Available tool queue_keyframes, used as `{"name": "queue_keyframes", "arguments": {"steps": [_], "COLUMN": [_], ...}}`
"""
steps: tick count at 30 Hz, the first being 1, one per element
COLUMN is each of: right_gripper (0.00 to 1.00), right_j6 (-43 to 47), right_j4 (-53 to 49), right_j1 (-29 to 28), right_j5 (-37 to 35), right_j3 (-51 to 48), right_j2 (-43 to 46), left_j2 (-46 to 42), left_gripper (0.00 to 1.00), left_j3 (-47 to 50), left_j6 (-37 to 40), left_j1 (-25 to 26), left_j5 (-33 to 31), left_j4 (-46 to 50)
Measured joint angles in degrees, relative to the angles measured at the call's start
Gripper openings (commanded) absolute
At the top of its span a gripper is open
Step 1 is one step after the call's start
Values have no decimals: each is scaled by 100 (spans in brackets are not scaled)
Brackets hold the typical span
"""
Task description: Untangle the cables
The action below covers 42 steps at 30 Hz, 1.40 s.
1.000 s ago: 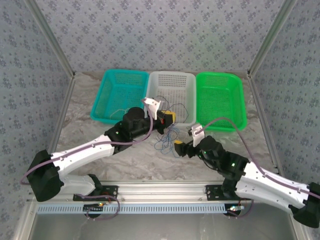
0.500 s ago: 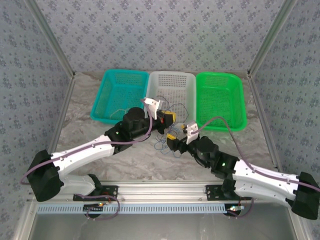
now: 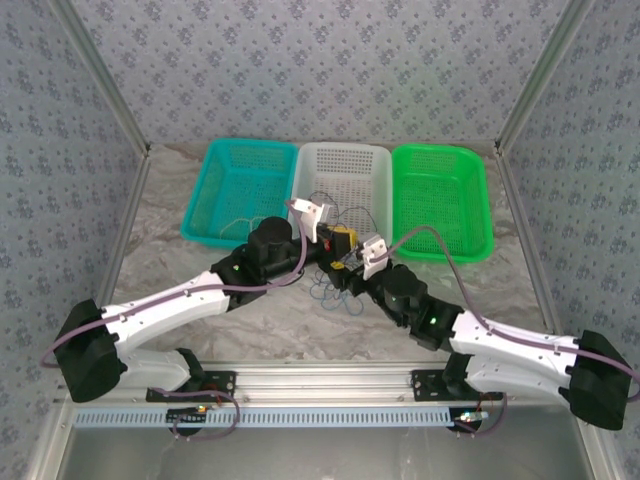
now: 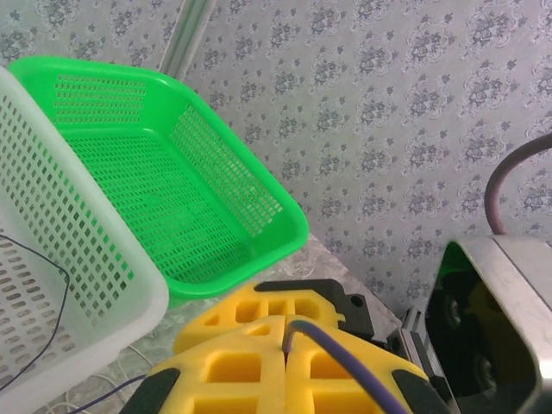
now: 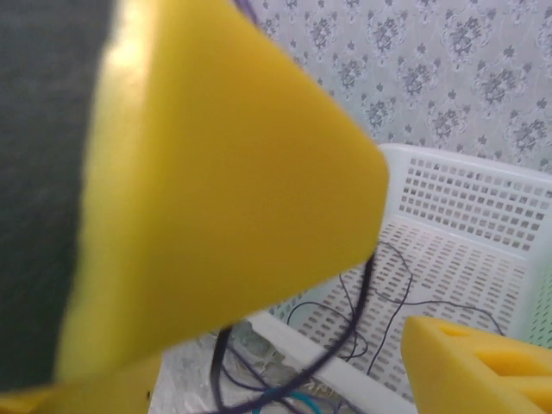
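Top camera overlooks table (image 3: 170, 262); wrist cameras close-in, sharing white basket (image 4: 73, 250).

White shells with black joints form the left arm (image 3: 165, 303) and right arm (image 3: 505, 348); black bases (image 3: 88, 362) sit at seven and five o'clock. A thick lilac-grey cable (image 3: 440, 236) runs along each. The left gripper (image 4: 285, 343) has yellow fingers (image 4: 228, 369).

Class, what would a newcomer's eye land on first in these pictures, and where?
At the centre, the left gripper pinches a purple cable, while the open right gripper hangs beside it above the tangled cables. Behind them, a teal basket, white basket and green basket sit in a row.
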<state>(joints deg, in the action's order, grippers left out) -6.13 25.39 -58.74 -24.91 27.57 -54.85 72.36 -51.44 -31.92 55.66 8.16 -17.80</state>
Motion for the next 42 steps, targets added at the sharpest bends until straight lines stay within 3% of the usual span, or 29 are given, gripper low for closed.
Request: {"name": "queue_keyframes", "arguments": {"steps": [16,33,42], "right_gripper": [42,41,41], "right_j6": [-566,-2267,-2879], "right_j4": [72,-1246,-1416], "right_j1": [310,33,-184], "right_j5": [4,-9,-225], "right_j3": [168,-1040,-1338], "right_j2": [-754,-841,-831], "left_j2": [-256,-861,-863], "left_gripper": [0,0,0], "left_j3": [-116,-1121,-1810], "left_j6": [-44,542,798], "left_j1": [22,52,-332], "left_j5": [-162,-190,-245], "left_j4": [321,297,507]}}
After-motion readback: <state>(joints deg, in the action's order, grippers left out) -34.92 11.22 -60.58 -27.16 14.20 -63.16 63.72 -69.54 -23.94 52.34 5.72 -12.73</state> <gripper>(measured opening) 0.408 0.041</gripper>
